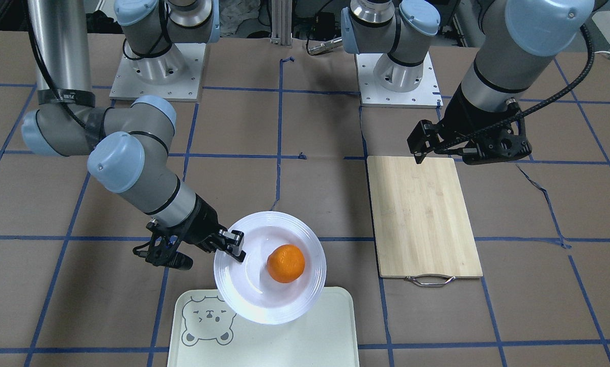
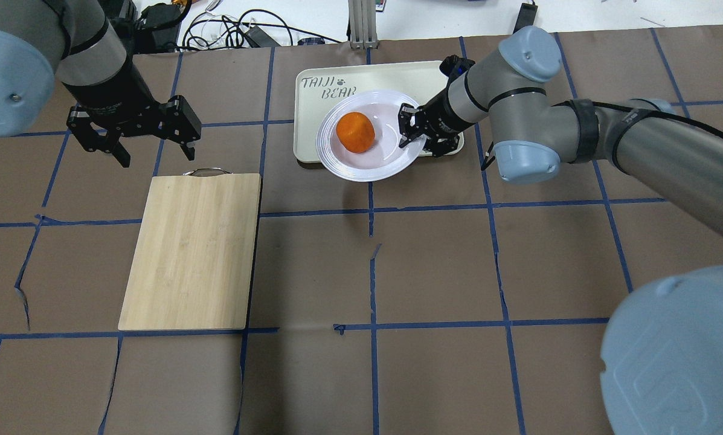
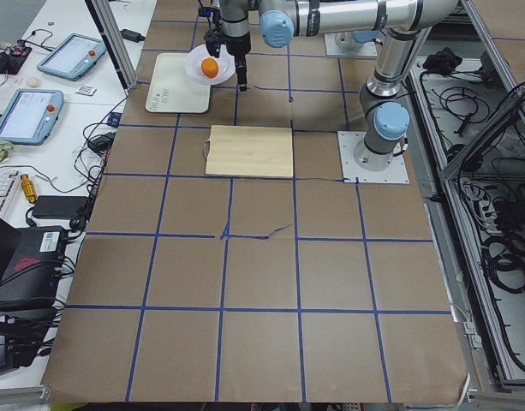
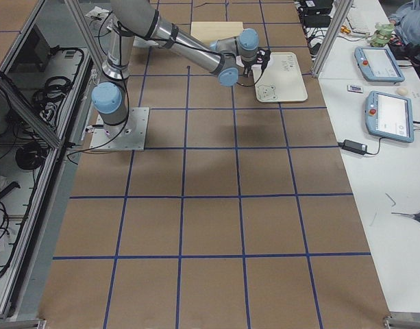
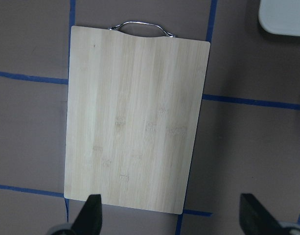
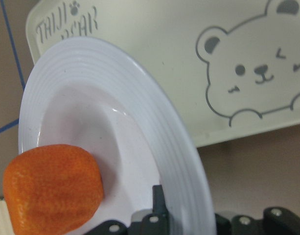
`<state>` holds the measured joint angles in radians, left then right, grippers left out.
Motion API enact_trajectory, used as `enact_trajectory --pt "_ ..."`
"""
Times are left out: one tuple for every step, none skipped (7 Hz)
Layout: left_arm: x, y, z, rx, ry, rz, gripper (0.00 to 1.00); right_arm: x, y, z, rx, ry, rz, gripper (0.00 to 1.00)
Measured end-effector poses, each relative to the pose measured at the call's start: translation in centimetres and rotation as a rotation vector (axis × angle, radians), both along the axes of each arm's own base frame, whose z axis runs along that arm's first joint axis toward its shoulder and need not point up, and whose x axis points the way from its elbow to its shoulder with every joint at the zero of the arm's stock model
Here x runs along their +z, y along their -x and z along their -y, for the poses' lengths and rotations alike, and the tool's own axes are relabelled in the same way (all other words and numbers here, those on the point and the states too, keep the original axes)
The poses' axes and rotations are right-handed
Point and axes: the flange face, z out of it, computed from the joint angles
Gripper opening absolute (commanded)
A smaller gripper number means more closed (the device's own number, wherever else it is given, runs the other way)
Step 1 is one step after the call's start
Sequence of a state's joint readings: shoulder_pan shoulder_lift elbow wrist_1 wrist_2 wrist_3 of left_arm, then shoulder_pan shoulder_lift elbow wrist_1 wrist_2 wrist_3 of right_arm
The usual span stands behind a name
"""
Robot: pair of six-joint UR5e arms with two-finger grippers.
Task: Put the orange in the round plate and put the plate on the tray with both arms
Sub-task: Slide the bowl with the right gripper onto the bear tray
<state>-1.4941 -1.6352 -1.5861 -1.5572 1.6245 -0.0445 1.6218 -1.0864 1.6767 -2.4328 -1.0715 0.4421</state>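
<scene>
Front-facing: the round plate (image 1: 248, 293), lower centre, is clamped at its rim by the right gripper (image 1: 232, 245). The orange (image 1: 286, 263) is seated in its well. Only part of the plate overlaps the tray (image 1: 294, 341). It is best kept level, carried further over the tray, then lowered gently.

Overhead: the left gripper (image 2: 156, 154) is held spread and empty at upper left, by the cutting board (image 2: 192, 254). The right forearm is reached in from the right edge.

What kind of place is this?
Probably a robotics lab workcell: robot base plates bolted to a table papered brown with a blue tape grid, and teach pendants on the side bench.
</scene>
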Motion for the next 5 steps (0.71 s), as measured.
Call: enact_trajectory --pt "0.0 0.0 0.0 0.0 0.0 0.0 1.0 -0.4 0.0 3.5 -0.001 0.026 0.003 0.0" --pt "0.0 0.0 0.0 0.0 0.001 0.0 1.0 -2.3 -0.2 7.0 0.003 0.035 0.004 0.0" --pt "0.0 0.0 0.0 -0.001 0.001 0.0 1.0 -4.4 -0.2 9.5 0.007 0.037 0.004 0.0" --pt "0.0 0.0 0.0 -0.002 0.001 0.0 1.0 -5.9 -0.2 10.7 0.008 0.033 0.003 0.25" --pt "0.0 0.0 0.0 -0.002 0.001 0.0 1.0 -6.7 -0.2 11.1 0.004 0.025 0.002 0.95"
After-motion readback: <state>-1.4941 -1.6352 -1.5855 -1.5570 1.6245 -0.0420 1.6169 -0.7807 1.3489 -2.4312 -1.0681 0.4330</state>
